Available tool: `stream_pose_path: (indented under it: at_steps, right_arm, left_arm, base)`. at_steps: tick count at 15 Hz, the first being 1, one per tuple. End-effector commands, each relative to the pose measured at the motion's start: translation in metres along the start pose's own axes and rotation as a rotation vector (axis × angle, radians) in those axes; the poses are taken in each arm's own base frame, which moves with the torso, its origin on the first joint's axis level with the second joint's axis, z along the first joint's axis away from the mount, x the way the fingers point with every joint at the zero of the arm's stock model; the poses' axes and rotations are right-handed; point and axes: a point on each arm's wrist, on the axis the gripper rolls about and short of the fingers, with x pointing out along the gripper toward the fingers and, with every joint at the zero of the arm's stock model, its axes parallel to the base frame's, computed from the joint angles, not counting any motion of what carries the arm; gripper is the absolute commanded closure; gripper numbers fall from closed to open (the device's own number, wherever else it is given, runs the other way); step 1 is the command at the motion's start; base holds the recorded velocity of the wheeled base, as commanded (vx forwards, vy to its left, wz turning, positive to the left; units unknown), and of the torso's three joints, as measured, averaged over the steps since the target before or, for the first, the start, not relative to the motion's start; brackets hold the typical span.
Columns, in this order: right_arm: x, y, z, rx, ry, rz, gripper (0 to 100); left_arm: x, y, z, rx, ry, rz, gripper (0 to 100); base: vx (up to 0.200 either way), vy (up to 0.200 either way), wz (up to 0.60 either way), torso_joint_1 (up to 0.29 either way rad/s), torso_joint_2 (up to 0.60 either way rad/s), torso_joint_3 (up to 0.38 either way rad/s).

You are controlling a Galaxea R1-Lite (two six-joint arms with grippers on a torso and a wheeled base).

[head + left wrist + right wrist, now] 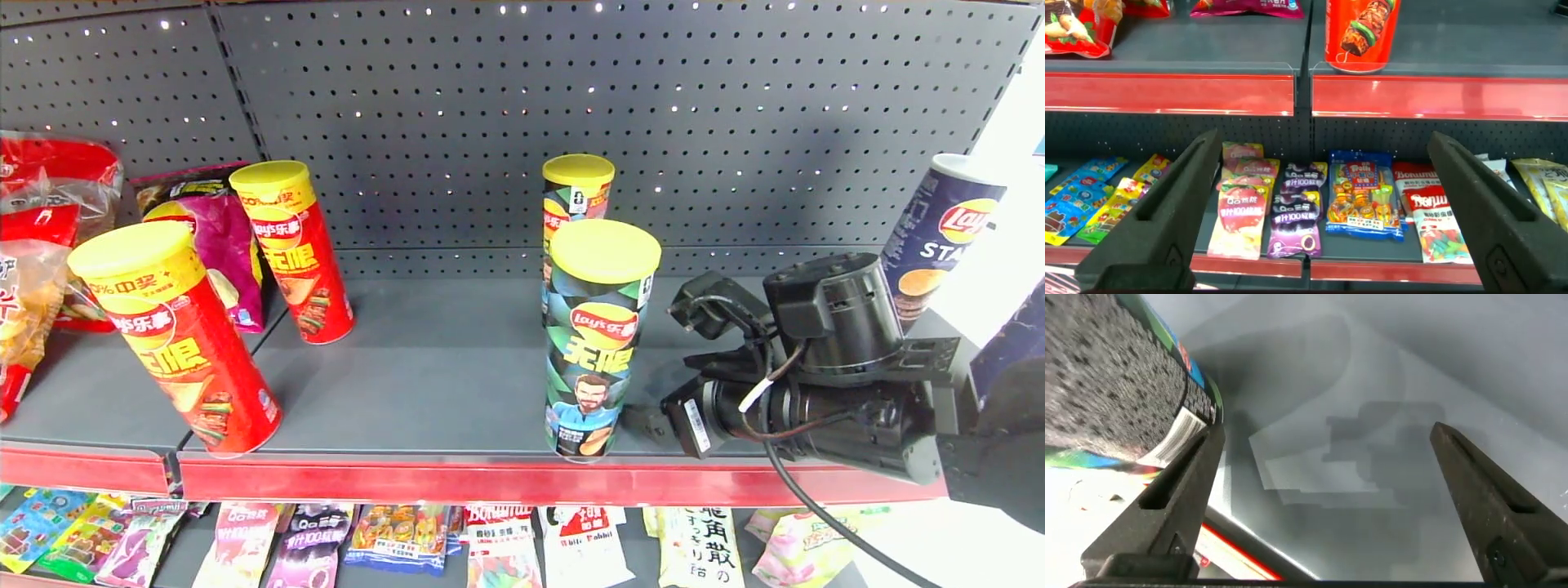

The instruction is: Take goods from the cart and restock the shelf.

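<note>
The green chip can (600,343) stands upright at the front edge of the grey shelf (424,376). The right gripper (1327,433) lies just beside it, fingers spread wide, one perhaps brushing the can. The left gripper (1323,143) hangs open facing the snack packets (1364,196) on the lower shelf.

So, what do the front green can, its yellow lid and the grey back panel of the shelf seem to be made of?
Front green can: probably a cardboard tube with a printed, slightly glossy wrap; print covers its side.
Yellow lid: likely plastic, smooth and matt, one even colour.
Grey back panel: looks like painted sheet metal, matt, with regular rows of punched holes.
</note>
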Motion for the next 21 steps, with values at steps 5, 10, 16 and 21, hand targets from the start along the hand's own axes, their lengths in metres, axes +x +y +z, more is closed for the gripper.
stream_pose_path:
  at_steps: [5,10,16,21]
  right_arm:
    - [0.0018,0.0048,0.0014,-0.008,-0.002,0.012,0]
    - [0.0039,0.0068,0.0061,-0.011,-0.013,0.015,0]
    - [0.0055,0.0096,0.0068,-0.015,-0.012,0.015,0]
    - [0.0068,0.0104,0.0062,-0.016,-0.008,0.017,0]
  left_arm:
    - [-0.0001,0.0,-0.0001,0.0,-0.001,0.001,0]
    - [0.0001,0.0,0.0,0.0,0.001,0.001,0]
    - [-0.0001,0.0,-0.0001,0.0,-0.001,0.001,0]
    - [0.0001,0.0,0.0,0.0,0.001,0.001,0]
  base:
    - [0.0,0.0,0.0,0.0,0.0,0.0]
    - [0.0,0.0,0.0,0.0,0.0,0.0]
    - [0.0,0.0,0.0,0.0,0.0,0.0]
    - [0.0,0.0,0.0,0.0,0.0,0.0]
